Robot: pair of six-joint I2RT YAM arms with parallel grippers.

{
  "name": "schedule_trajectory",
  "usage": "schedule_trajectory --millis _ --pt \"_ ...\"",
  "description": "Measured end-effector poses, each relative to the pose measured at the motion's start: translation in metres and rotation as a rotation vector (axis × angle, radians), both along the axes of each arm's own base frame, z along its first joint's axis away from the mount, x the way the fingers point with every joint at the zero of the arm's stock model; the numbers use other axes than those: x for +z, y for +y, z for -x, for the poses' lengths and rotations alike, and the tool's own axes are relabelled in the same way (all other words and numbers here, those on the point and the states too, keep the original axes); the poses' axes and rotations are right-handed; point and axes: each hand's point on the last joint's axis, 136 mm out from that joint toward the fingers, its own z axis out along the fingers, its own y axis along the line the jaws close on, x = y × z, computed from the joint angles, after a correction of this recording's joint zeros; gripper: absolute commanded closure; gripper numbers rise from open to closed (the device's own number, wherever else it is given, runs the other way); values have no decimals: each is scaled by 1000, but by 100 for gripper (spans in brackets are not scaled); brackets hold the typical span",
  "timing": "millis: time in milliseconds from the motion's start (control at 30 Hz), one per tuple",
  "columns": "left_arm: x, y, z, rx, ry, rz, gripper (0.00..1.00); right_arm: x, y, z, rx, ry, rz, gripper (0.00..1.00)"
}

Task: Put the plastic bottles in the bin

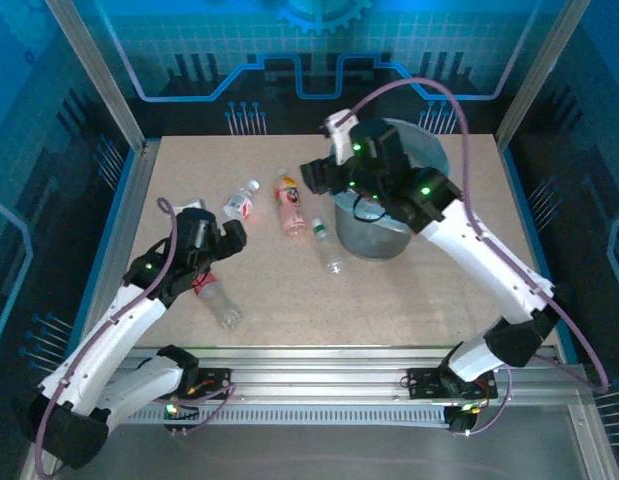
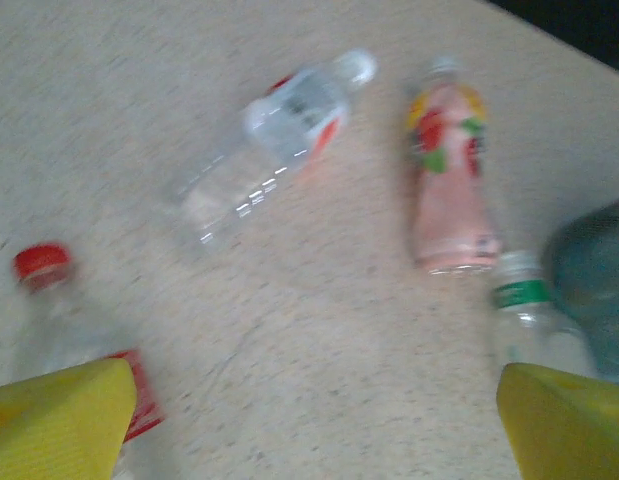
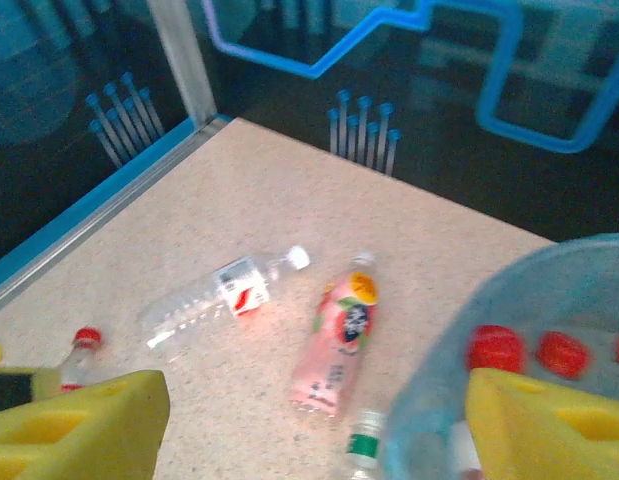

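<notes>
Several plastic bottles lie on the table. A white-capped one with a red label (image 1: 239, 201) (image 2: 274, 135) (image 3: 221, 293) is next to a pink-labelled one (image 1: 287, 190) (image 2: 449, 175) (image 3: 339, 340). A green-banded bottle (image 1: 328, 246) (image 2: 527, 310) (image 3: 364, 450) lies by the bin (image 1: 414, 150) (image 3: 519, 300) (image 2: 601, 280). Red caps (image 3: 494, 350) show inside its blue liner. A red-capped bottle (image 1: 217, 300) (image 2: 49, 290) (image 3: 81, 345) lies beside my left gripper (image 1: 229, 236) (image 2: 309, 440), which is open and empty above bare table. My right gripper (image 1: 319, 176) (image 3: 319, 430) hangs open and empty at the bin's left rim.
Metal posts and blue transparent panels fence the table's left, right and back sides (image 1: 129, 190). Bare tabletop (image 1: 389, 310) stretches in front of the bin. A purple cable (image 1: 459, 110) arcs over the right arm above the bin.
</notes>
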Motion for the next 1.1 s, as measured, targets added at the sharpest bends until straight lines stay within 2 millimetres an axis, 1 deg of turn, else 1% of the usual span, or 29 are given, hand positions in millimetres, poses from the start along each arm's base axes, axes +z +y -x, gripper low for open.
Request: schedule_trajectory --millis 100,167,233,300,400,500,667,733,833,967,1033,1100 --pt "-26 19 11 91 97 23 4 -29 34 2 64 43 58 20" --pt "-44 24 19 126 161 31 3 -50 51 2 95 77 101 20" --pt "-63 24 27 139 225 42 3 -70 62 3 120 108 143 20" --pt "-81 24 37 153 275 53 3 -81 63 3 127 128 170 20" --pt "-106 24 51 175 340 72 3 -83 62 4 130 130 182 19" --pt "-125 23 61 193 385 91 4 -83 62 4 135 126 188 19" --pt "-151 18 67 203 440 125 11 -83 62 4 137 122 195 19" --pt "-159 15 67 202 455 134 16 -84 62 4 137 123 197 19" --pt "-168 13 66 193 464 141 27 -85 61 4 138 124 202 19" --pt "-173 10 64 182 473 145 40 -89 59 3 130 124 216 19" --pt "-172 10 62 175 464 147 45 -90 58 2 125 122 223 19" --pt "-170 10 61 173 456 146 45 -91 57 2 123 123 229 19"
